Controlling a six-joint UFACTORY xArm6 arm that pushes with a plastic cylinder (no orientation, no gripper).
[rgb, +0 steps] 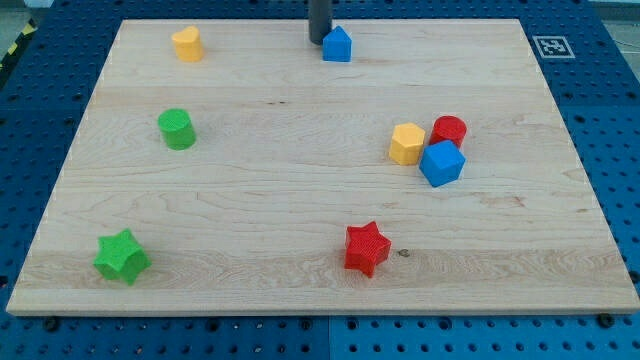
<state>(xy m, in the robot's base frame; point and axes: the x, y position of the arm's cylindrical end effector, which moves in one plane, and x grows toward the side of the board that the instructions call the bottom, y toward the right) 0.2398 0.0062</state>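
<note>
Nearest the view's bottom edge sit two star-shaped plastic blocks: the green star block (122, 256) toward the view's left corner and the red star block (366, 248) right of centre, both on the pale wooden board (300, 180), which rests on a blue perforated table (610, 90).

Further up, toward the view's right, three blocks cluster together: a yellow hexagonal block (406, 143), a red cylinder block (449, 130) and a blue cube block (442, 163), touching or nearly so. At the view's left stands a green cylinder block (177, 129), well apart from the rest, and above it a yellow block of rounded-pointed shape (187, 44).

At the view's top, my tip (319, 40) stands just beside the left side of a blue house-shaped block (338, 45); whether they touch, I cannot tell. No claw exists on this rod, so there is nothing to spread or pinch. A printed marker tag (551, 45) lies at the board's top right corner.
</note>
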